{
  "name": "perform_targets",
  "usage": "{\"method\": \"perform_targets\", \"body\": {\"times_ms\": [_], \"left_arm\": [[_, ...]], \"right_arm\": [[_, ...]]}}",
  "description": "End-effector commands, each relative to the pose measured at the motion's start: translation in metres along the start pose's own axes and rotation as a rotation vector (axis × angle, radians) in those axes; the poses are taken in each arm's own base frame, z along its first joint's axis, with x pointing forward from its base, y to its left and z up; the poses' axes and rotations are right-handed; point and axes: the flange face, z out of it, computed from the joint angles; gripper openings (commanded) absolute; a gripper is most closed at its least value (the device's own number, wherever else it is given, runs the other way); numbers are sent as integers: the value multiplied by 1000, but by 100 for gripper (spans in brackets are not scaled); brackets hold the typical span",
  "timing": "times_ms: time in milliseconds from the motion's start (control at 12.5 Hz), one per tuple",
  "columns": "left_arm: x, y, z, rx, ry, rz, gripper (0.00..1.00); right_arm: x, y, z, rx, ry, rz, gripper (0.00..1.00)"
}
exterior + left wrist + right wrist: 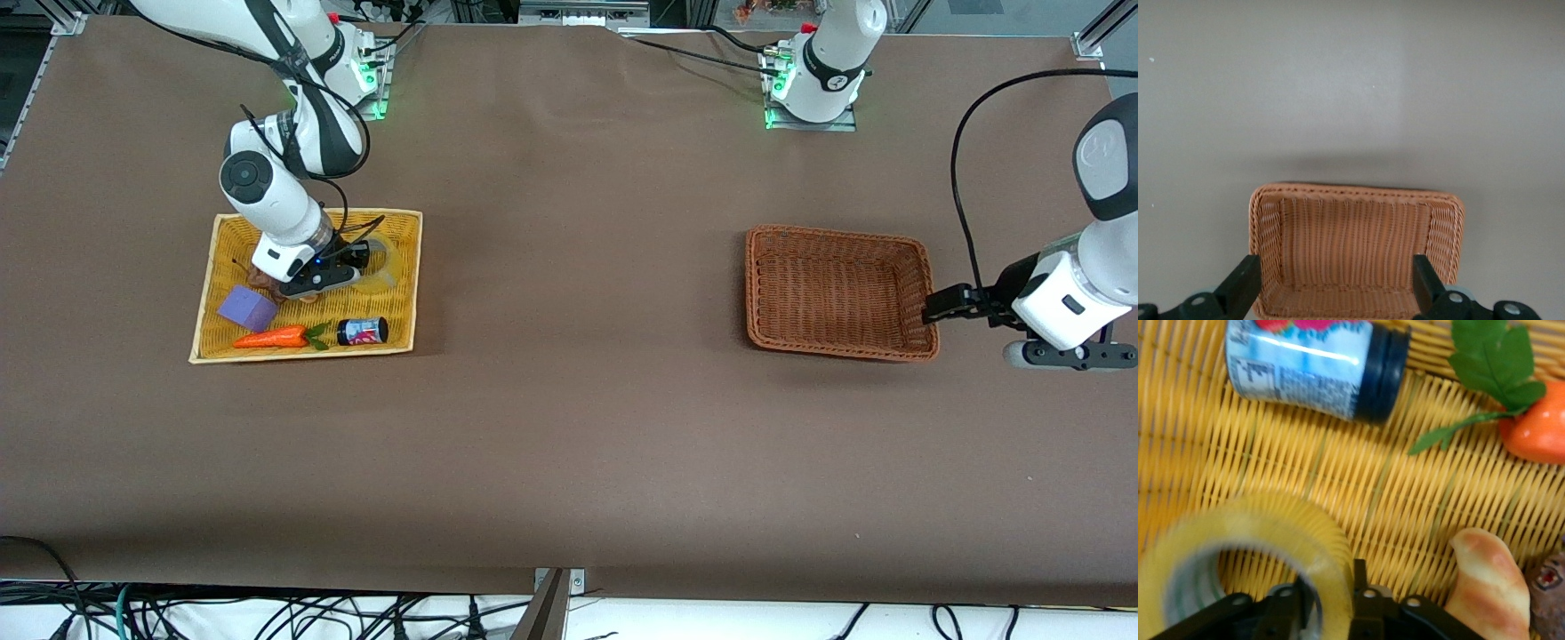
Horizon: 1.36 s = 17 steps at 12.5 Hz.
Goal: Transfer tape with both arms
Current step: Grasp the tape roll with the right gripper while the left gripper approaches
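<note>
Nearest in the yellow tray lie a toy carrot and a small jar; farther back, the right gripper pinches the tape roll's wall. Beside the brown basket, the left gripper hangs wide open, holding nothing.

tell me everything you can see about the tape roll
The tape is a ring of translucent yellowish packing tape with a greyish inner face. It sits in the yellow woven tray at the right arm's end of the table. The right claw grips its wall, one finger inside the ring and one outside. A small labelled bottle and a croissant-shaped toy lie close by, not touching it.
</note>
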Motion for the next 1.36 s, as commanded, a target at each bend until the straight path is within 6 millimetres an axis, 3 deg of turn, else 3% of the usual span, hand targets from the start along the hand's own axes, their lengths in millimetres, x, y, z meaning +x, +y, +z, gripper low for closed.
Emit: {"method": "perform_targets", "body": {"times_ms": [0, 241, 321, 482, 562, 642, 803, 1044, 1204, 1285], "left_arm": [[5, -11, 5, -15, 6, -29, 100], [7, -19, 21, -17, 2, -40, 100], [10, -19, 42, -16, 1, -42, 100], [11, -21, 58, -13, -1, -48, 100], [12, -18, 68, -14, -12, -43, 100], [12, -11, 76, -14, -13, -34, 100], [7, 5, 102, -21, -13, -16, 100], [-2, 64, 125, -42, -44, -103, 100], [-8, 99, 132, -55, -52, -127, 100], [-12, 114, 140, -62, -42, -121, 100]], "right_arm": [[14, 0, -33, -10, 34, -50, 0], [55, -1, -101, -6, -89, -41, 0], [71, -17, -127, 6, -145, -54, 0], [92, -81, -164, 47, -174, 2, 0], [94, -111, -157, 55, -184, 98, 0], [99, -154, -151, 67, -168, 150, 0], [103, -245, -114, 91, -120, 283, 0], [123, -367, -52, 188, -52, 423, 0], [132, -413, -15, 237, -42, 495, 0], [136, -426, -7, 275, -16, 525, 0]]}}
